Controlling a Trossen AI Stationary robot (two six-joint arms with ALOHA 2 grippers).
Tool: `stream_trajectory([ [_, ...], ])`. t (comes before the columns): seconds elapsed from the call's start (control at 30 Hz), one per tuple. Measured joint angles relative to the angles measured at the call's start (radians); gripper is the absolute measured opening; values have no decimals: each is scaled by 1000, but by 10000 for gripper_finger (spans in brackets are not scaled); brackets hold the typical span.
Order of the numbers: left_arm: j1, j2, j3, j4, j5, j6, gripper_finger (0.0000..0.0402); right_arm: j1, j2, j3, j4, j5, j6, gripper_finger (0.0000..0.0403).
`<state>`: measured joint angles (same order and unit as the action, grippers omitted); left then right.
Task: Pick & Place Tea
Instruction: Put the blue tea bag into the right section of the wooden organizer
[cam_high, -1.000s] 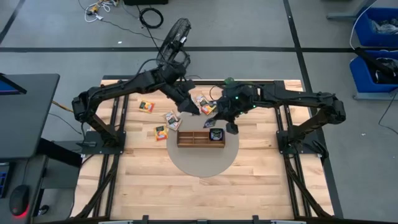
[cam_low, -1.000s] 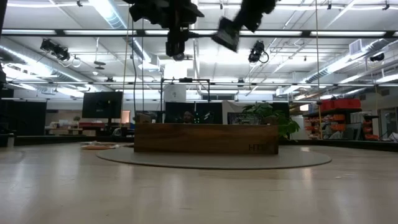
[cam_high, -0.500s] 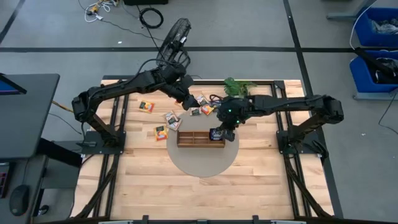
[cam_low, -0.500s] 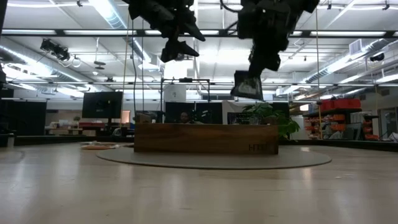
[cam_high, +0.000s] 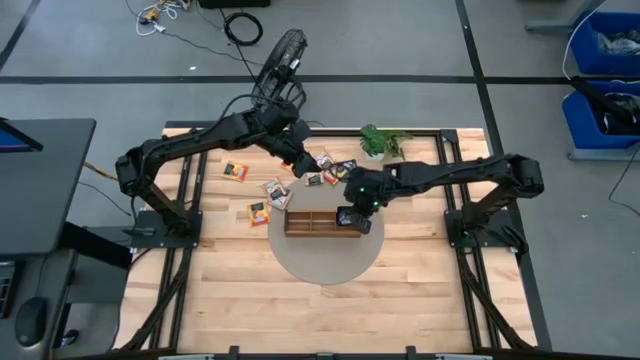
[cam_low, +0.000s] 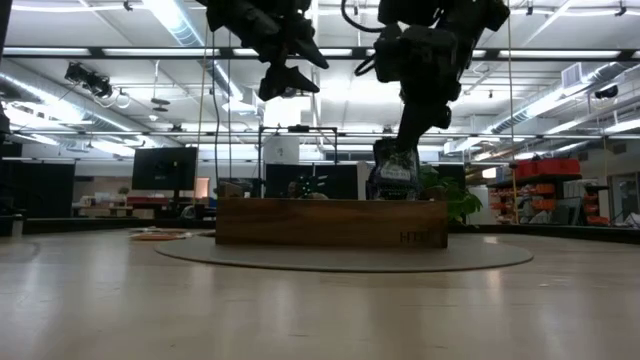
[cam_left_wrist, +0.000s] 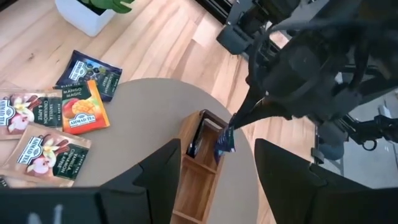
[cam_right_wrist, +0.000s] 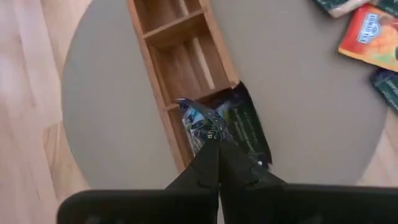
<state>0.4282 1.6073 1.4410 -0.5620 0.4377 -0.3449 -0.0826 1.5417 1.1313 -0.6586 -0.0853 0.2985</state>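
The right gripper (cam_right_wrist: 214, 146), fingers pinched tight, holds a small blue foil tea packet (cam_right_wrist: 200, 123) by its edge over the end compartment of the long brown wooden tray (cam_high: 322, 223), beside a dark green packet (cam_right_wrist: 247, 127) there. The left gripper (cam_high: 297, 162) hovers with fingers apart above loose flat square tea packets (cam_left_wrist: 59, 124) behind the tray.
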Motion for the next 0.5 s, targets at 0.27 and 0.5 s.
stream_trajectory([
  [0.27,0,0,0,-22,0,28,209,4,43,25,-20,52,-2,0],
  [0.5,0,0,0,-36,0,43,209,4,68,27,-21,69,-38,0],
])
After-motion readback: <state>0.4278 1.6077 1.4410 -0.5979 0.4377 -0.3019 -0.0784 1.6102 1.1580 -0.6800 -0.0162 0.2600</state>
